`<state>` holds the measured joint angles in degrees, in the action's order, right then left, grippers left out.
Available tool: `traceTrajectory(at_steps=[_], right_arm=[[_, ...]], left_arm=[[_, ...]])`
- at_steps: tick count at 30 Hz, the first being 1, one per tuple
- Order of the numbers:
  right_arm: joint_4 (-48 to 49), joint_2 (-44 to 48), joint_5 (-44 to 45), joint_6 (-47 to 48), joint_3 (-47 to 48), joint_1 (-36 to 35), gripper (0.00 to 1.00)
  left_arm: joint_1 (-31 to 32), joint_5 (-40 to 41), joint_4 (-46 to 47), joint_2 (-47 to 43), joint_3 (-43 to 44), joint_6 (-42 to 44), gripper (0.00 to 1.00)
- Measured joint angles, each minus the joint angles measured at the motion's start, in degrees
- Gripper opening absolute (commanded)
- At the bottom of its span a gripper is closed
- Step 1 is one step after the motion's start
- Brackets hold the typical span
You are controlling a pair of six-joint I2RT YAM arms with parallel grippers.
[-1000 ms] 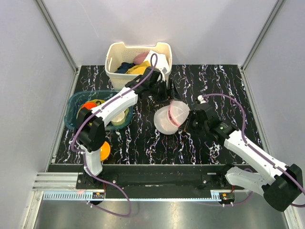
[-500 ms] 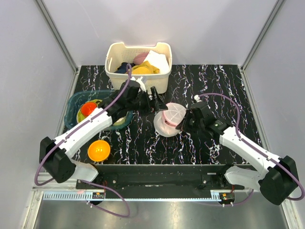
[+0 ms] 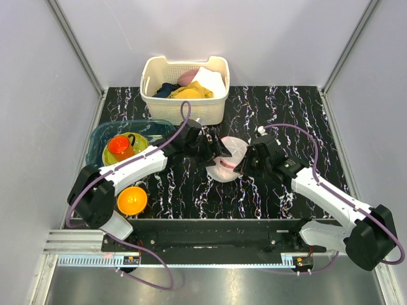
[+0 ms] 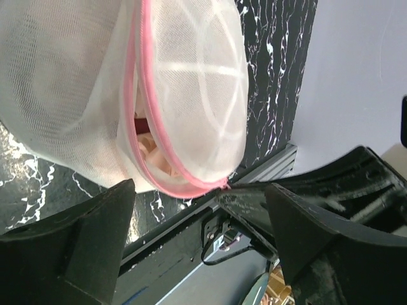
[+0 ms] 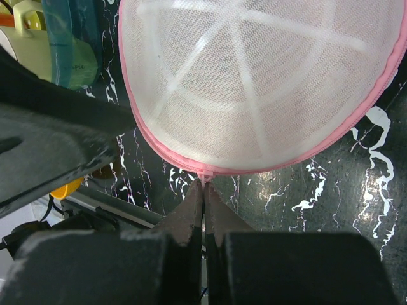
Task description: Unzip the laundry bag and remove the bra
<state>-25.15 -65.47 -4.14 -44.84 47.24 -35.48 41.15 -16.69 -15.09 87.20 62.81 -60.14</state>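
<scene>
Left end effector [image 3: 213, 150] swung down beside laundry bag [image 3: 230, 159].

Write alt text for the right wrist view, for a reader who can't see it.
The right tool is pinched shut on the pink zip rim at the lower edge of the laundry bag, whose white mesh dome fills the top of the view. Black marbled table shows beneath, with a teal bin at upper left.

Place: robot lab test cell
Walls: plain pale panels [image 3: 254, 38] on aluminium posts [image 3: 77, 47], closing three sides of the black marbled table [image 3: 286, 108]
Rig: black mounting rail [image 3: 210, 236] along the table's near edge, purple cables [image 3: 299, 128] trailing over the table
</scene>
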Motion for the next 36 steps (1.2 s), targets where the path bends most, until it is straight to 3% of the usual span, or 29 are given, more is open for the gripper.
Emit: traceTrajectory(at_steps=[3, 6, 7, 8, 10, 22, 30, 31, 33, 34, 36], right_arm=[[-0.02, 0.09, 0.00, 0.02, 0.00, 0.00, 0.00], [-0.02, 0.28, 0.00, 0.02, 0.00, 0.00, 0.00], [-0.04, 0.39, 0.00, 0.02, 0.00, 0.00, 0.00], [-0.04, 0.50, 0.00, 0.02, 0.00, 0.00, 0.00], [-0.17, 0.83, 0.02, 0.02, -0.02, 0.00, 0.00], [-4.55, 6.36, 2.82, 0.57, -3.43, 0.00, 0.00], [-9.38, 10.71, 3.63, 0.46, 0.02, -0.20, 0.00], [-9.53, 10.78, 3.58, 0.48, 0.55, -0.20, 0.00], [-9.40, 10.36, 3.52, 0.48, 1.31, -0.20, 0.00], [-9.44, 9.92, 3.39, 0.48, 1.40, -0.22, 0.00], [-9.68, 8.52, 3.08, 0.46, 1.38, -0.37, 0.00]], left_arm=[[0.04, 0.00, 1.64, 2.32, 0.15, -0.83, 0.71], [0.04, 0.04, 2.01, 4.39, 0.39, -1.44, 0.42], [0.04, 0.13, 1.92, 4.92, 0.59, -1.29, 0.17], [0.04, 0.22, 1.51, 5.27, 0.87, -1.20, 0.05], [0.04, 0.44, 0.83, 5.57, 1.90, -1.01, 0.00], [-4.50, 0.00, -4.79, 4.00, 7.41, 4.46, 0.00], [-4.90, -4.13, -8.13, 12.52, 20.63, 8.98, 0.00], [-4.90, -4.48, -8.28, 14.29, 22.40, 9.46, 0.21], [-4.90, -5.14, -9.18, 17.64, 25.75, 10.62, 0.50], [-4.90, -5.09, -9.42, 19.15, 27.23, 11.32, 0.74], [-5.11, -4.87, -9.53, 20.50, 28.52, 12.79, 0.81]])
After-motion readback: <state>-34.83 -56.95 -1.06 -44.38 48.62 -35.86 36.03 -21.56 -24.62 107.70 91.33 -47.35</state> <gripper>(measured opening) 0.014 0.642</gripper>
